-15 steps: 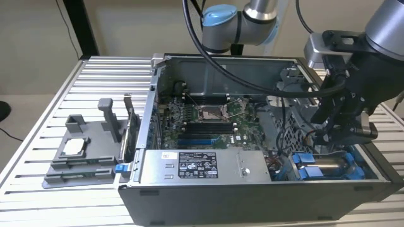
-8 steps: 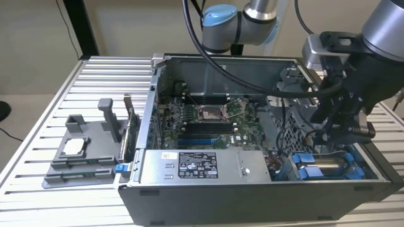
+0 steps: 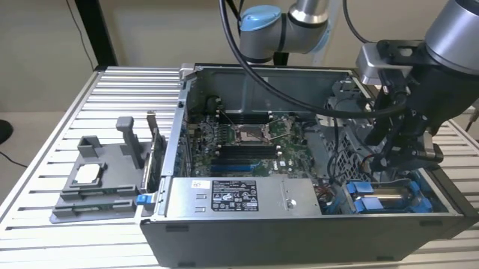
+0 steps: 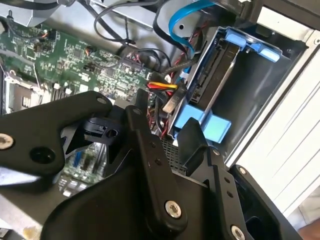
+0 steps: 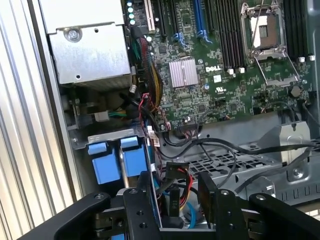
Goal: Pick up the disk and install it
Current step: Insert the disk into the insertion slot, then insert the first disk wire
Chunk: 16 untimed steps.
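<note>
Blue-framed disk [image 3: 392,196] inside case [image 3: 299,238], fingers [image 4: 148,150] apart

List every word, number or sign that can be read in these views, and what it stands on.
Power supply box, black-and-white label: print too small to read.
Motherboard: a white brand mark and tiny white component markings; none quoted, the small ones too small to read.
Disk, blue-framed, in the case's corner: no legible print.
</note>
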Available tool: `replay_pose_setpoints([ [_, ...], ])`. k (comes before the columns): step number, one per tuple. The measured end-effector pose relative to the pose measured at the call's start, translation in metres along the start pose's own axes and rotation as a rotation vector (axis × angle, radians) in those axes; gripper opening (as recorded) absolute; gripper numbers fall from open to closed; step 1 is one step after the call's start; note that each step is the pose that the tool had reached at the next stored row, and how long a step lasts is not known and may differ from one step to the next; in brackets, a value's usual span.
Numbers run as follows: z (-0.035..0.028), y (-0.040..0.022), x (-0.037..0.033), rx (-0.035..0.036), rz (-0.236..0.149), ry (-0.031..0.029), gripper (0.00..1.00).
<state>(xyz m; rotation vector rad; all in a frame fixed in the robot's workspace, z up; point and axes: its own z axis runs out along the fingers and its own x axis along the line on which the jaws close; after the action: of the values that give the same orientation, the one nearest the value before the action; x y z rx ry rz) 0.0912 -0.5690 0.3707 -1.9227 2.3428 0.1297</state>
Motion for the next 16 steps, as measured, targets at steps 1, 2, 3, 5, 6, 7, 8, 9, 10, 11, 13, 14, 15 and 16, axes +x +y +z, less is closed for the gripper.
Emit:
replay_pose_setpoints([
  [1,0.0002,-0.0001,0.0,-0.0004,-0.003,0.0,1.0],
  [2,0.0003,-0.0001,-0.0001,-0.0005,-0.006,-0.0001,1.0],
  [3,0.0007,-0.0002,0.0,-0.0005,-0.008,-0.0019,1.0],
  [5,0.0015,-0.0004,-0.0001,0.0003,-0.01,-0.0065,1.0],
  [6,0.0019,-0.0005,-0.0001,0.0009,-0.01,-0.0086,1.0],
  [7,0.0024,-0.0005,0.0,0.0019,-0.011,-0.0107,1.0],
  [8,0.003,-0.0005,0.0001,0.0029,-0.012,-0.0127,1.0],
  [9,0.0037,-0.0004,0.0001,0.0039,-0.013,-0.0145,1.0],
  [10,0.0041,-0.0004,0.0001,0.0047,-0.013,-0.0156,1.0],
  [11,0.0044,-0.0004,0.0001,0.0048,-0.013,-0.0159,1.0],
  [13,0.0044,-0.0004,0.0001,0.0049,-0.013,-0.0158,1.0],
  [14,0.0045,-0.0004,0.0001,0.0049,-0.013,-0.0159,1.0],
  [15,0.0046,-0.0004,0.0001,0.0049,-0.013,-0.016,1.0],
  [16,0.0046,-0.0004,0.0001,0.0049,-0.013,-0.0161,0.0],
])
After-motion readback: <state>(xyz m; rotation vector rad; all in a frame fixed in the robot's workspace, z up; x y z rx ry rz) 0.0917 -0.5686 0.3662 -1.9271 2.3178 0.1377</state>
